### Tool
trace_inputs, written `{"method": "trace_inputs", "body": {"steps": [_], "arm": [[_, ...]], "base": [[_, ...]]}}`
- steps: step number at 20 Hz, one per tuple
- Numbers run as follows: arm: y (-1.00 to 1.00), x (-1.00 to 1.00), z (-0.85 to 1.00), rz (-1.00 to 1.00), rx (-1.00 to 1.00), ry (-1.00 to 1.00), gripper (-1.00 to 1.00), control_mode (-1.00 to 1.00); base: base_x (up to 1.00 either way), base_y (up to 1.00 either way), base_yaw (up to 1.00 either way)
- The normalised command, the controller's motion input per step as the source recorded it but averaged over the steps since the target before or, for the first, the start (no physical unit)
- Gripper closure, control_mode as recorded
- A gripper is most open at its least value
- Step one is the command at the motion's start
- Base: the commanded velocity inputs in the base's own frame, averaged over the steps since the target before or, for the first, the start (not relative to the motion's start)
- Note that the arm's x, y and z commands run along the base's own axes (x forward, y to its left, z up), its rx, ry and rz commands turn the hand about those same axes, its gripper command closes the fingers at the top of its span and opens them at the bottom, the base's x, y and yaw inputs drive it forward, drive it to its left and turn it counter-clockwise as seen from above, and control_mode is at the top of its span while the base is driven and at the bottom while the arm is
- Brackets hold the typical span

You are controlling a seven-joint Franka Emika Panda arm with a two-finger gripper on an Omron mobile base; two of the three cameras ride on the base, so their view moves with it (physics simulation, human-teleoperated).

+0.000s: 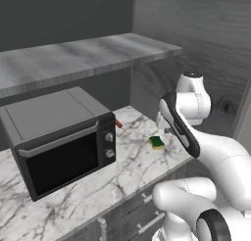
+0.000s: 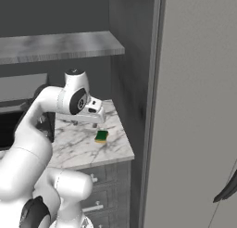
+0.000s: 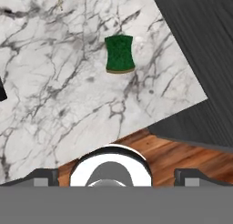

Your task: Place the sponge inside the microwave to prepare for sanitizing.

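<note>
white arm links closest to the base cameras, rising past the cabinet drawers (image 1: 147, 220) toward the counter. leftmost on the marble counter (image 1: 98, 186), a dark countertop microwave (image 1: 63, 147) with two round knobs, door shut; the target appliance. further right, sponge (image 1: 157, 142) flat and green side up near the counter's right end, close to the dark side wall (image 2: 132, 74), with bare marble all around it and nothing touching it. gripper (image 2: 95, 112) hovering above and just short of the sponge, jaws spread to their widest, holding nothing. seen from the hand camera: sponge (image 3: 119, 54) ahead of the fingertips, well inside the counter edge. judged to be the approach before the grasp. best done by centring over the block, straddling its narrower sides, descending until the pads bracket the yellow layer, then closing gently, given how easily foam squashes or skids on smooth stone.
</note>
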Motion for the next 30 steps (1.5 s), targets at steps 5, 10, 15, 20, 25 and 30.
{"method": "trace_inputs", "body": {"steps": [5, 10, 15, 20, 25, 30], "arm": [[0.0, 0.43, -0.33, 0.0, 0.0, 0.0, -1.0, -1.0], [0.0, 0.44, -0.44, 0.0, 0.0, 0.0, -1.0, -1.0], [0.0, 0.45, -0.45, 0.0, 0.0, 0.0, -1.0, -1.0], [0.0, 0.42, -0.36, 0.0, 0.0, 0.0, -1.0, -1.0], [0.0, 0.46, -0.35, 0.0, 0.0, 0.0, -1.0, -1.0], [-0.03, 0.31, -0.22, 0.0, 0.0, 0.0, -1.0, -1.0]], "base": [[0.0, 0.0, 0.0], [0.0, 0.0, 0.0], [0.0, 0.0, 0.0], [0.0, 0.0, 0.0], [0.0, 0.0, 0.0], [0.0, 0.0, 0.0]]}}
